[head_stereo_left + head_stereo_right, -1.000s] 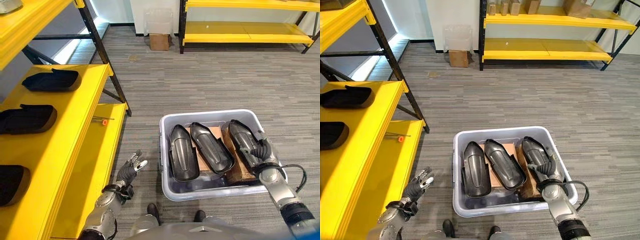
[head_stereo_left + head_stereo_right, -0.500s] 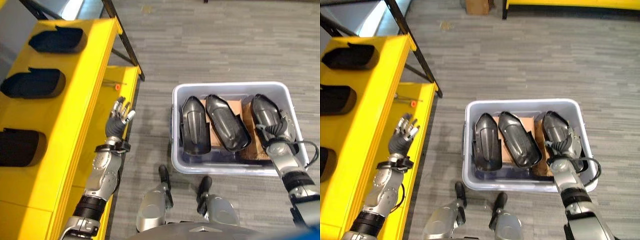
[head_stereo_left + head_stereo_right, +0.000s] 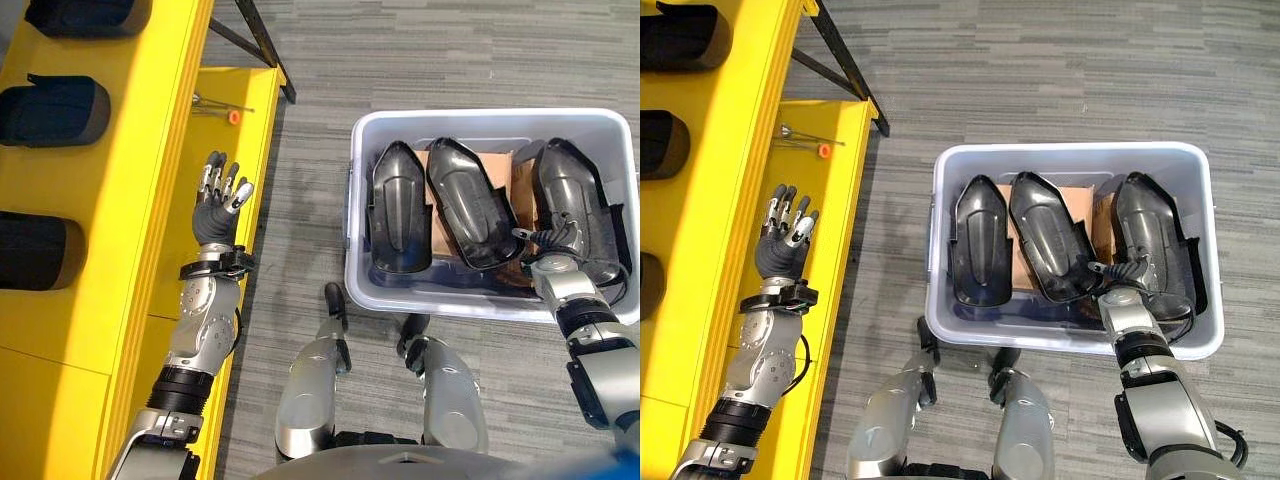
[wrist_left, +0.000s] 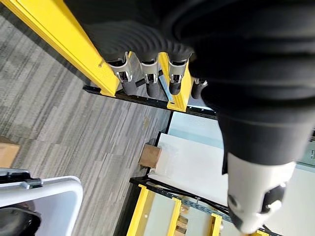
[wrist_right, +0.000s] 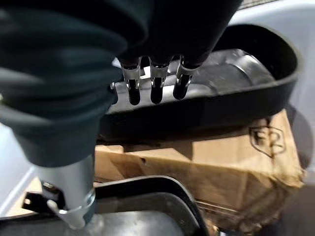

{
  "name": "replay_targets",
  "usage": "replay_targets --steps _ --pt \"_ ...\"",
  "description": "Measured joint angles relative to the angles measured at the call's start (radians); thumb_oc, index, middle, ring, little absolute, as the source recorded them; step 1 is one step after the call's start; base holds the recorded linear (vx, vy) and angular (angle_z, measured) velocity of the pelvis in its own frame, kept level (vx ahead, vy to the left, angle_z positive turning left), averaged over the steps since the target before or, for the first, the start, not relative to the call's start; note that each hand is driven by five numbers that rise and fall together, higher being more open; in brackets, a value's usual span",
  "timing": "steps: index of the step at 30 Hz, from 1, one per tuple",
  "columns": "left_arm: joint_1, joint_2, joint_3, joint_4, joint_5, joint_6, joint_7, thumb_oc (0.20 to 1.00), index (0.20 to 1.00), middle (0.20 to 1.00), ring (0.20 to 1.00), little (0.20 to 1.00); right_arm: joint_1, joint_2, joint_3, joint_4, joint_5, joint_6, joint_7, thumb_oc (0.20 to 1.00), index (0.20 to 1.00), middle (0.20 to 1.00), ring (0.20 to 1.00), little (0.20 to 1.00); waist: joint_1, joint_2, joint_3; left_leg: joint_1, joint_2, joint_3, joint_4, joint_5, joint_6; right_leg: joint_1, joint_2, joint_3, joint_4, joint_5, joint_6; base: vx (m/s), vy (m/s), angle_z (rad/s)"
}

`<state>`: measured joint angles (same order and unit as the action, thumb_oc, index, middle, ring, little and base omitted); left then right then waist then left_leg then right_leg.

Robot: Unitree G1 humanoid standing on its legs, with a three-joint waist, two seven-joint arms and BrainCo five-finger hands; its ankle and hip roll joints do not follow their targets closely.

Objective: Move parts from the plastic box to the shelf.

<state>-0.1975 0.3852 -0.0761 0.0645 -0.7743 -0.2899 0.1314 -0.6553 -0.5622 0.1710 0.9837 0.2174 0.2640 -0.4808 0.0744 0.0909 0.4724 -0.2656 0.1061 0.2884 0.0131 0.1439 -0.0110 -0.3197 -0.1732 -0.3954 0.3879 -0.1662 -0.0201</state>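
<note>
1. Along the far left, the yellow shelf [image 3: 120, 150] carries dark parts [image 3: 55, 108] on its upper level.
2. Beside its lower board, the left hand [image 3: 217, 205] is raised, fingers straight, empty.
3. Rightward, the plastic box [image 3: 480, 122] holds three black parts.
4. At the rightmost part [image 3: 575, 200], the right hand [image 3: 1127, 275] is open over its edge.

Grey carpet floor [image 3: 480, 60] with a plastic box [image 3: 490, 118] sitting on it. Yellow shelf [image 3: 140, 150] alongside, carrying dark parts [image 3: 55, 95] in a row, plus a thin rod [image 3: 222, 107] lower down.
</note>
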Motion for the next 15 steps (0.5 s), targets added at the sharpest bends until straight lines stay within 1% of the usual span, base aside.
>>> replay_targets --steps 4,6,11,15 --pt "-0.011 0.0 -0.005 0.0 0.0 0.001 -0.001 1.0 1.0 1.0 1.0 1.0 -0.032 -0.002 -0.001 0.02 0.026 0.016 -0.004 1.0 1.0 1.0 1.0 1.0 -0.001 0.003 0.011 0.0 0.001 -0.002 0.005 0.002 -0.002 -0.007 -0.004 0.001 0.022 -0.009 -0.005 0.0 0.0 0.0" --pt "-0.008 0.0 -0.005 0.0 -0.001 0.001 -0.003 1.0 1.0 1.0 1.0 1.0 -0.064 -0.005 -0.001 0.044 0.043 0.024 0.023 1.0 1.0 1.0 1.0 1.0 0.001 0.004 0.012 -0.002 0.001 -0.001 0.005 0.005 -0.006 -0.022 -0.007 0.01 0.042 -0.02 -0.008 0.0 0.0 0.0" --pt "-0.008 0.0 -0.008 0.0 -0.001 0.003 -0.017 1.0 1.0 1.0 1.0 1.0 -0.079 -0.026 0.003 0.052 0.067 -0.003 0.085 1.0 1.0 1.0 1.0 1.0 -0.003 0.004 0.012 -0.005 0.006 0.0 0.008 0.009 -0.01 -0.033 -0.01 0.011 0.064 -0.027 -0.017 0.0 0.002 -0.01" --pt "-0.007 0.0 -0.013 0.0 -0.001 0.01 -0.018 1.0 1.0 1.0 1.0 1.0 -0.066 -0.035 0.026 -0.008 0.073 -0.028 0.14 1.0 1.0 1.0 1.0 1.0 -0.01 0.004 0.012 -0.006 0.011 0.002 0.008 0.015 -0.014 -0.04 -0.006 0.014 0.072 -0.029 -0.021 0.0 0.007 -0.02"
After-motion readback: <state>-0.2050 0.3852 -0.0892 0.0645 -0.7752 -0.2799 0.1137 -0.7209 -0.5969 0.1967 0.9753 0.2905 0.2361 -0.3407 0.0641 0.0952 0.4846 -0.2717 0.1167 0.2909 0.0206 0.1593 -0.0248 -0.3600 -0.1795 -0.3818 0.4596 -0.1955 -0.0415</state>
